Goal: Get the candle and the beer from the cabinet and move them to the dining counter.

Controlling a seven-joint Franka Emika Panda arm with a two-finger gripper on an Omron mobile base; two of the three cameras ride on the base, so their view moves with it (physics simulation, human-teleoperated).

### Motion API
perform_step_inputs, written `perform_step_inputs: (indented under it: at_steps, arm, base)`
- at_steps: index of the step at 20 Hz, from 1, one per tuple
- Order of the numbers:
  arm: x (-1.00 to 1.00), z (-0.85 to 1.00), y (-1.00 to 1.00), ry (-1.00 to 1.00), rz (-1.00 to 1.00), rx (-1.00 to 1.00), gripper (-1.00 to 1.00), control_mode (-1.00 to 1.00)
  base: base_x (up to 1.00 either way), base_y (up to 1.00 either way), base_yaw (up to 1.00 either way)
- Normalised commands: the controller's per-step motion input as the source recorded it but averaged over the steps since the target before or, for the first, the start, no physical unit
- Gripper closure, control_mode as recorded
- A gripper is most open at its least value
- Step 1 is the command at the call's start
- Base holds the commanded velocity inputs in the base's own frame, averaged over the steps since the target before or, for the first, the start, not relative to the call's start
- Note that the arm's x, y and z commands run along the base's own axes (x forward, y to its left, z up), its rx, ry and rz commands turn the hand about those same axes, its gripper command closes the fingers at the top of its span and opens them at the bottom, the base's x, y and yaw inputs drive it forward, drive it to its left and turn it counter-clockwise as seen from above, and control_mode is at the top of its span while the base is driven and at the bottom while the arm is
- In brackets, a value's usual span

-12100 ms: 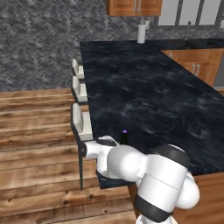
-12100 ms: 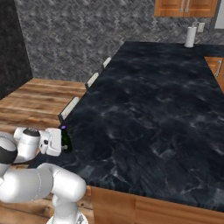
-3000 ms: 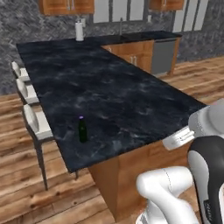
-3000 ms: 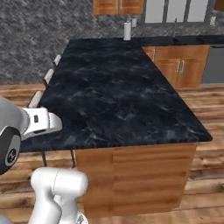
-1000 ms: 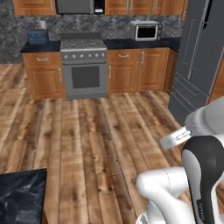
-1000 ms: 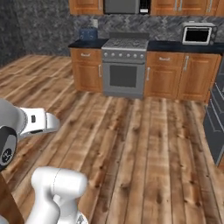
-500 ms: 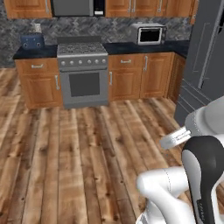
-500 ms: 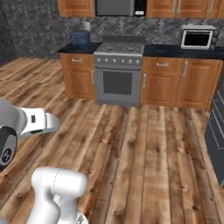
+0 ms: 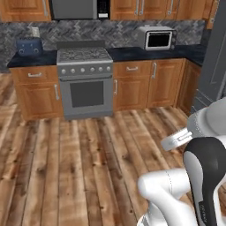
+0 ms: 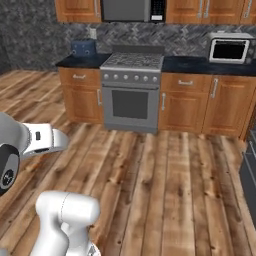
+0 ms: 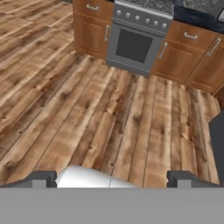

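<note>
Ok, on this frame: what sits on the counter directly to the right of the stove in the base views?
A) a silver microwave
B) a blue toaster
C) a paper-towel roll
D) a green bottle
A: the silver microwave stands on the dark counter right of the stove; the blue toaster is on the stove's left side.

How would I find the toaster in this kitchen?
Find the silver stove in the middle of the wood cabinets. On the black counter beside it, on the side away from the microwave, sits the toaster: a small blue box, the only blue thing there.
</note>
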Motion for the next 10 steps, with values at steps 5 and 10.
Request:
perform_step_inputs:
  at_steps: [5,10]
  arm:
    - [0.0,0.0,0.0,0.0,0.0,0.0,-1.0,1.0]
    - [0.0,0.0,0.0,0.0,0.0,0.0,-1.0,1.0]
  base:
    - [0.89,0.1,-0.01]
    - [0.9,0.1,0.0]
